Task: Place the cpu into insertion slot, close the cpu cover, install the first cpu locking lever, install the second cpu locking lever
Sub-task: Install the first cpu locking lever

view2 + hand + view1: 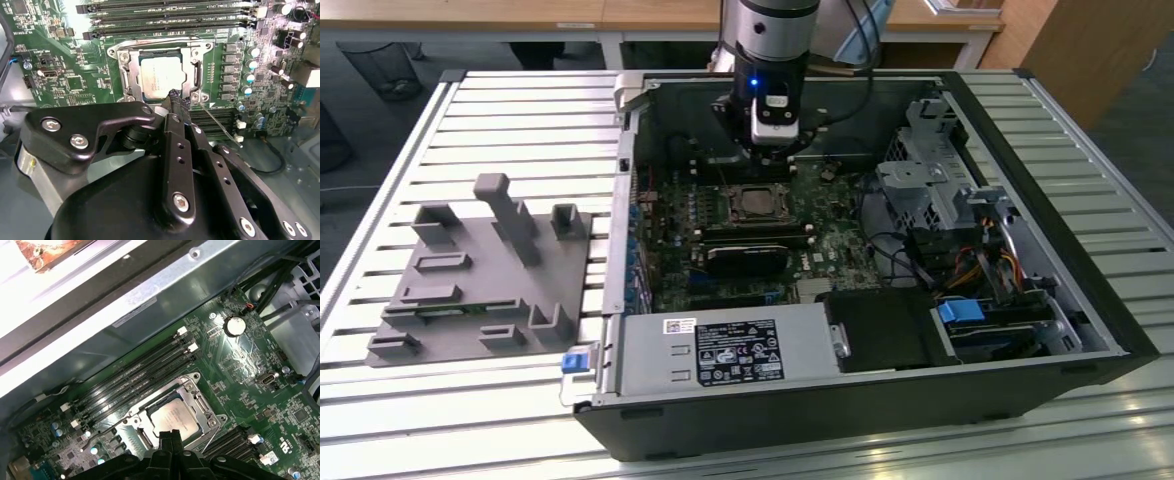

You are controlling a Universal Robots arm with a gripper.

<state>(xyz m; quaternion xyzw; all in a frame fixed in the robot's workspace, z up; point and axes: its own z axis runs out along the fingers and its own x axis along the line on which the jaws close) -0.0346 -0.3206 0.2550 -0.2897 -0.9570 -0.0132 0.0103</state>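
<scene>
Black gripper linkage sits nearest the lens in both wrist views, and its jaws are pressed together into one narrow tip with nothing seen between them. That shape reads as a pushing tool for thin wire, not a grasp.

Under it the case lies on its side with the open face up, which is why the arm comes straight down into it in the exterior view. The board lies flat on the case floor, so everything on it faces the arm.

On the board, the cover appears folded down over the slot, with its window leaving the chip's top bare. The cpu sits flat and square inside that window, so I judge it seated; it shows the same way in the first wrist view.

A thin lever slants away from the socket's edge, just beside the tip, and looks unlatched.

The fingers hide the spot where tip and lever would meet, so contact cannot be told. The slot's contacts are covered by the chip. Any second lever is hard to pick out against the frame.
</scene>
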